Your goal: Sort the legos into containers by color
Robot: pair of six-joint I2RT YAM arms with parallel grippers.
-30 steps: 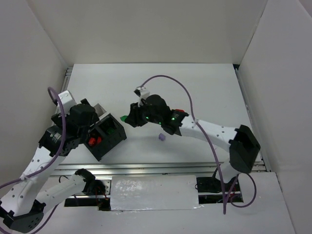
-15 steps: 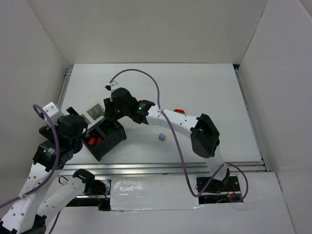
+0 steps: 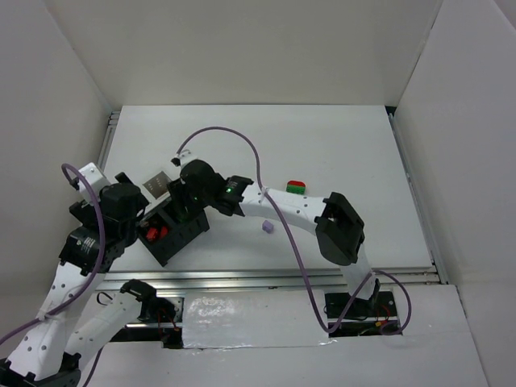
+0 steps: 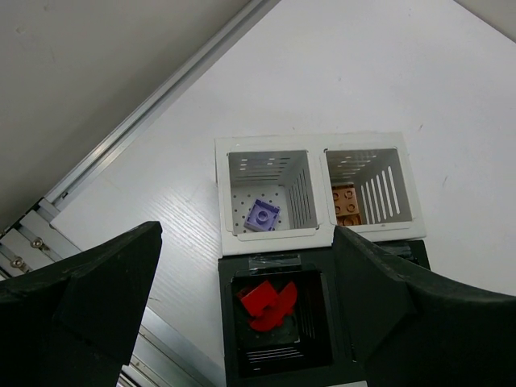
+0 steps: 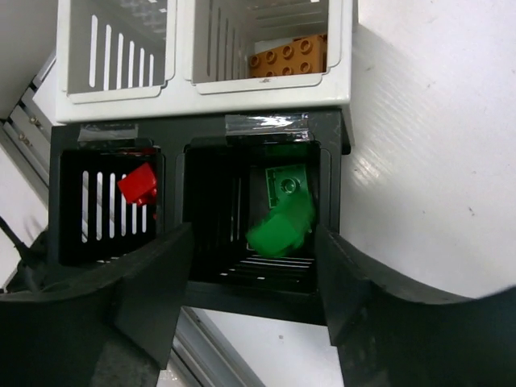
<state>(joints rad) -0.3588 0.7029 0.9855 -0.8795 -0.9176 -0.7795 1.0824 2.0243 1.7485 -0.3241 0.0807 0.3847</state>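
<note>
Drop step: right gripper [image 5: 254,230] open over box [image 5: 173,210], green lego [image 5: 280,230] loose inside. Left gripper [image 4: 246,234] open, empty. Next: lilac lego [image 3: 267,228] needs picking.

The right gripper [image 5: 254,234] hangs directly over the box's [image 5: 173,161] green cell with its fingers spread to either side, and the right arm [image 3: 290,211] slants across the table [image 3: 339,145] behind it, so that side of the box is barred. The left gripper [image 4: 246,242], jaws wide, crowds the box from the other side. The red cell and the white cells [image 4: 318,234] are uncovered from above. Far and right the table gives free passage, save a lilac brick [image 3: 267,228] and a red-green brick [image 3: 296,188] near the arm.
</note>
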